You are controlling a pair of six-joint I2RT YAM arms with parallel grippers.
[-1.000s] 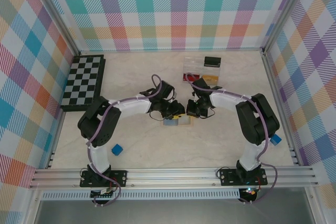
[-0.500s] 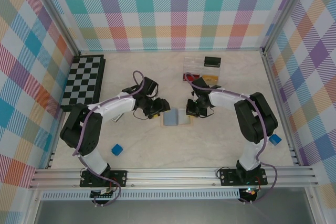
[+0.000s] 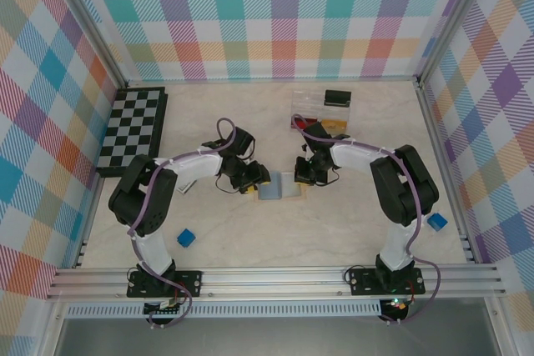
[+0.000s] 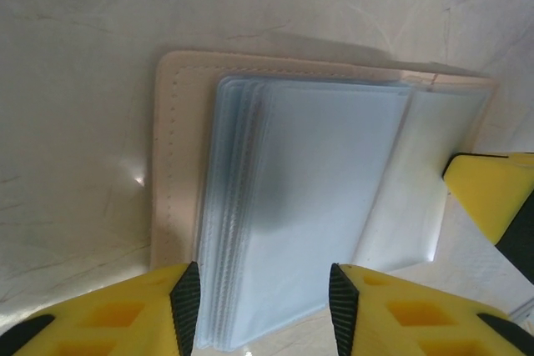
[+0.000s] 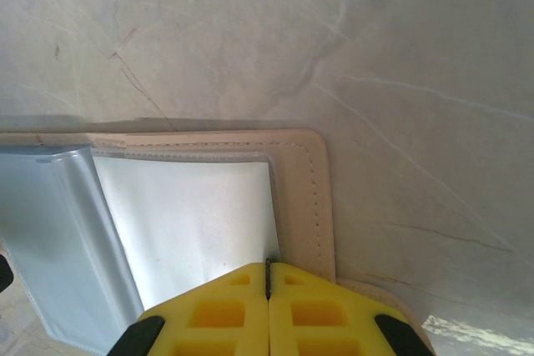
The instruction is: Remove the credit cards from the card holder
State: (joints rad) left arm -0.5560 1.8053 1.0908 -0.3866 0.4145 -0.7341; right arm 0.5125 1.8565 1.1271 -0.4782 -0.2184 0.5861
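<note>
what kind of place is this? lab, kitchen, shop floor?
Probably a lab data-collection cell: plaid panels wall in the table, an aluminium rail carries the left arm and right arm, and a chessboard lies as a prop.

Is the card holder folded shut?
No, the card holder lies open, its pale blue inside facing up.

Nothing legible at the scene: no word, number, brand or sign can be read on any surface. The tan, stitched card holder (image 4: pixel 175 164) with its pale blue clear sleeves lies blank-faced on the marbled tabletop (image 4: pixel 83 39). Whatever is printed on the contents of the clear plastic box (image 3: pixel 321 110) at the far side is too small to make out.
</note>
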